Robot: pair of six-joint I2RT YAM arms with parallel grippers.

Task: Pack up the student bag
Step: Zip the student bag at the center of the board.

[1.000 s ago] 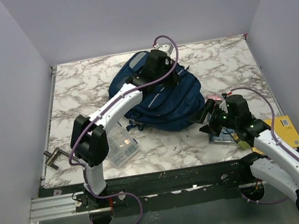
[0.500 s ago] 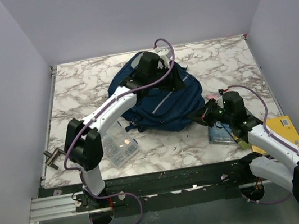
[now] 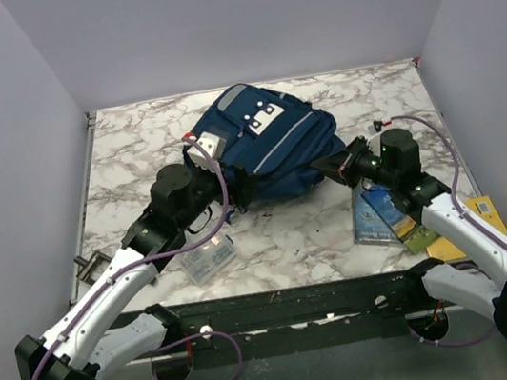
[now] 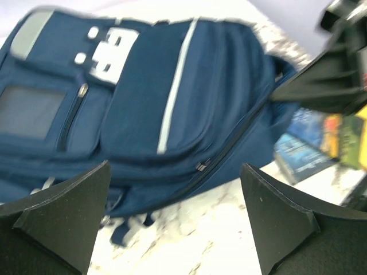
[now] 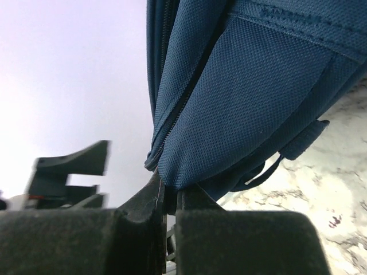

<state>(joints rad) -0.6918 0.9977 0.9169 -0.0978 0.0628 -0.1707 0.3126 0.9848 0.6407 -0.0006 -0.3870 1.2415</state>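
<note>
My left tool [image 4: 175, 172] has released the bag [image 3: 270, 144] and backed off; my right tool [image 5: 170, 192] now pinches its fabric, taking over.

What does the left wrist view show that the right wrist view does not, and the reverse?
Only the left wrist view: the front of the student bag, with its grey stripe and white buckle patches, the books beside it, the open left gripper. Only the right wrist view: the bag's edge pinched in the shut right gripper, close up, and a strap loop. Both: the bag, the marble table, the right gripper.
</note>
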